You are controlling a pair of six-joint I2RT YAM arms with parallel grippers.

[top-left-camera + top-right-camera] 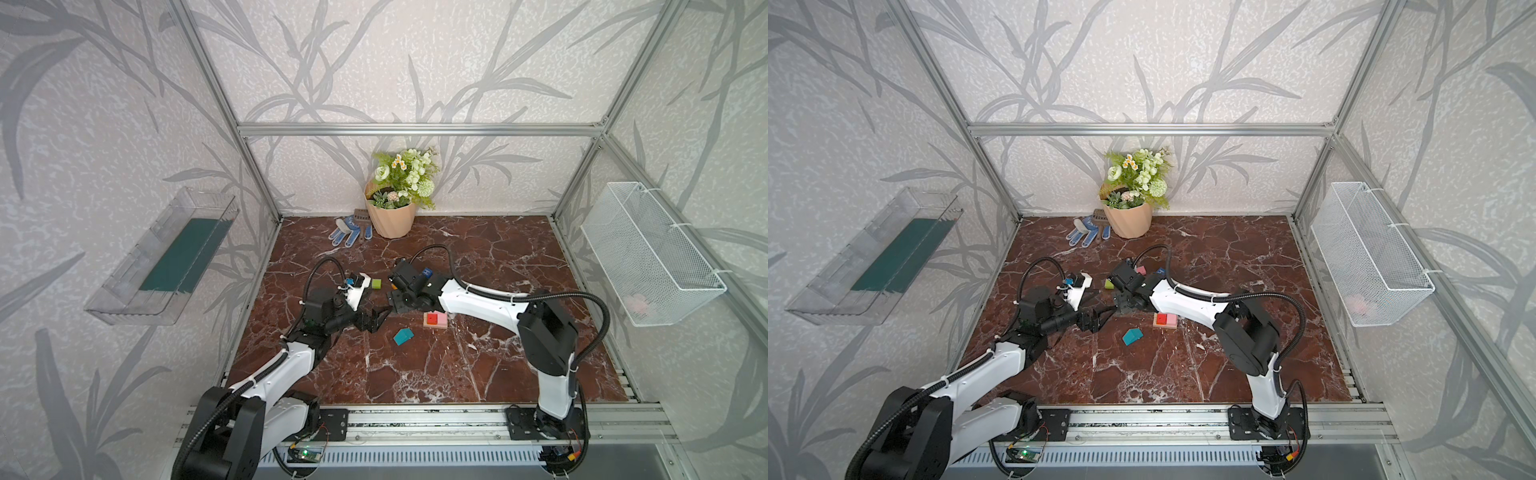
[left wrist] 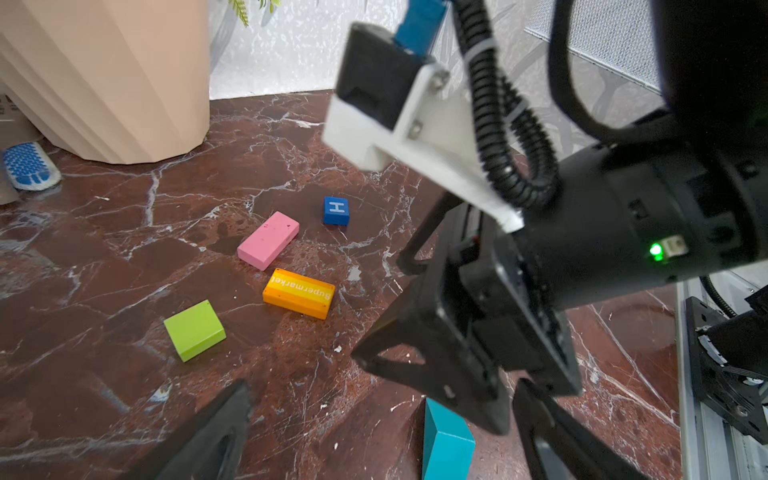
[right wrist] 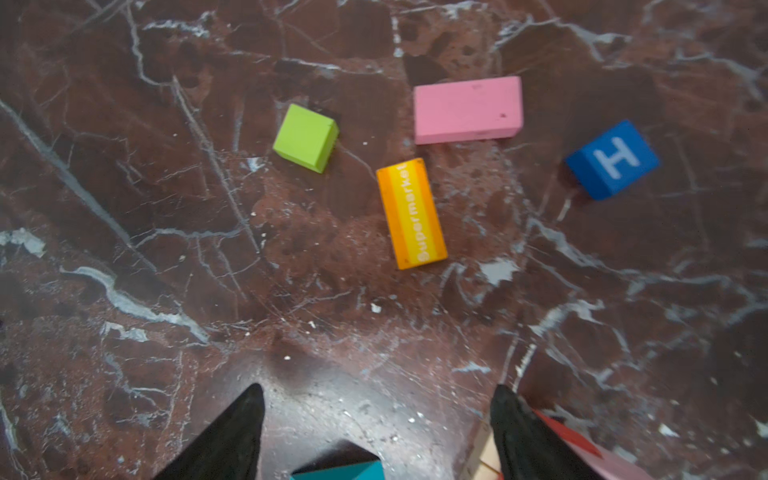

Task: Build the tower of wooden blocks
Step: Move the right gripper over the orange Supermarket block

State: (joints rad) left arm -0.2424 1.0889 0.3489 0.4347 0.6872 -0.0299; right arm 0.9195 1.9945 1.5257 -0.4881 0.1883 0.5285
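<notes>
On the marbled tabletop (image 1: 415,374) the tower (image 1: 435,321) was seen to be only begun. A red block (image 1: 432,318) and a pink block (image 1: 442,320) were set side by side on a tan layer (image 3: 482,463), low and near the middle of the table. By that measure most of the stacking was judged to be left. Five pieces were seen lying loose. The pink oblong (image 3: 467,109) and the orange oblong (image 3: 411,214) lay flat and close together on the far side of the tower. The teal house-shaped piece (image 1: 403,336) lay near the tower on the left arm's side. The green cube (image 3: 305,138) and the blue "H" cube (image 3: 613,159) were spread to either side of the oblongs. None was touched by either arm. The right arm (image 1: 478,301) was stretched across the middle with its wrist bent downward, over bare marble between the tower and the loose pieces. The right gripper (image 3: 378,432) was held with its jaws apart and nothing between them. The left arm (image 1: 291,365) was reached inward and low. The left gripper (image 1: 379,319) was spread wide and empty, and pointed towards the right gripper.
</notes>
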